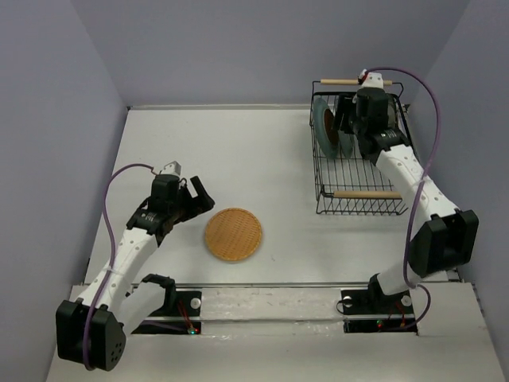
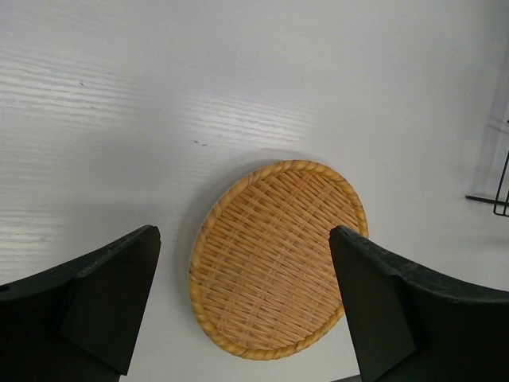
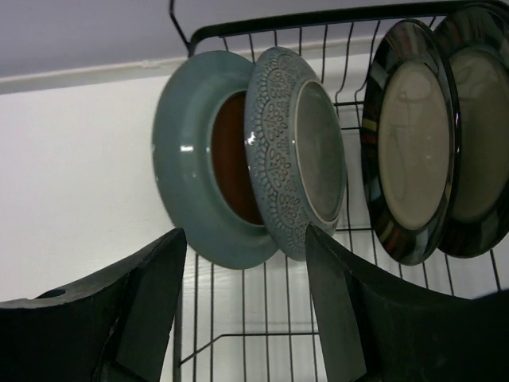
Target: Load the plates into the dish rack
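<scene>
An orange-tan woven plate (image 1: 233, 234) lies flat on the white table. My left gripper (image 1: 199, 197) hovers just to its left, open and holding nothing; in the left wrist view the woven plate (image 2: 274, 259) shows between and beyond the spread fingers of the left gripper (image 2: 242, 231). At the back right, the black wire dish rack (image 1: 359, 208) holds plates on edge: a teal plate (image 3: 187, 159), a floral plate (image 3: 278, 151) leaning on it, and two beige dark-rimmed plates (image 3: 409, 135). My right gripper (image 3: 245, 231) is above the rack (image 3: 262, 318), open, just short of the teal and floral plates.
The rack has two wooden rod handles, front (image 1: 366, 194) and back (image 1: 346, 81). A corner of the rack (image 2: 497, 191) shows at the right edge of the left wrist view. Grey walls close in the table on three sides. A metal rail (image 1: 262, 298) runs along the near edge.
</scene>
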Controlling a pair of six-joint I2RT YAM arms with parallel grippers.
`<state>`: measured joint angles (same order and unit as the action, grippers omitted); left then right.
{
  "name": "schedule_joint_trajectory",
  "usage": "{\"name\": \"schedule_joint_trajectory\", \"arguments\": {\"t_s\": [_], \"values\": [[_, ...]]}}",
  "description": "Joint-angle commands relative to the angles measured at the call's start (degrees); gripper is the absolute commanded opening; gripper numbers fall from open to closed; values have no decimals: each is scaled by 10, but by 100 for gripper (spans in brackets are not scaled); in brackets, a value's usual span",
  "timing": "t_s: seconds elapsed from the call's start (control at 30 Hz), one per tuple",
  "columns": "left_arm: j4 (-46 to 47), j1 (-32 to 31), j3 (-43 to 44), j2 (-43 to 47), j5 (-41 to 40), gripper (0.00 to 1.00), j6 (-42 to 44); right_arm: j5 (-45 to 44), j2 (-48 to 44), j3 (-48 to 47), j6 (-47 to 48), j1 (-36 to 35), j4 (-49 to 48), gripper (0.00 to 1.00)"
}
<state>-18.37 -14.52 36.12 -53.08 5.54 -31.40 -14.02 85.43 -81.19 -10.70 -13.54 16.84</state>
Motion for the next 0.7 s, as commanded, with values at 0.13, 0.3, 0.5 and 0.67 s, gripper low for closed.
{"name": "schedule_joint_trajectory", "arguments": {"t_s": [0.13,0.3,0.5,0.67], "values": [[58,-11,8,32,-13,99,48,-109,111,-89,68,3,45,67],[87,-12,-5,35,11,99,58,-126,177,-158,84,3,64,67],[96,-12,-9,52,35,99,62,-156,222,-184,54,16,67,16],[99,-17,-10,58,47,99,62,-158,210,-177,22,37,67,7]]}}
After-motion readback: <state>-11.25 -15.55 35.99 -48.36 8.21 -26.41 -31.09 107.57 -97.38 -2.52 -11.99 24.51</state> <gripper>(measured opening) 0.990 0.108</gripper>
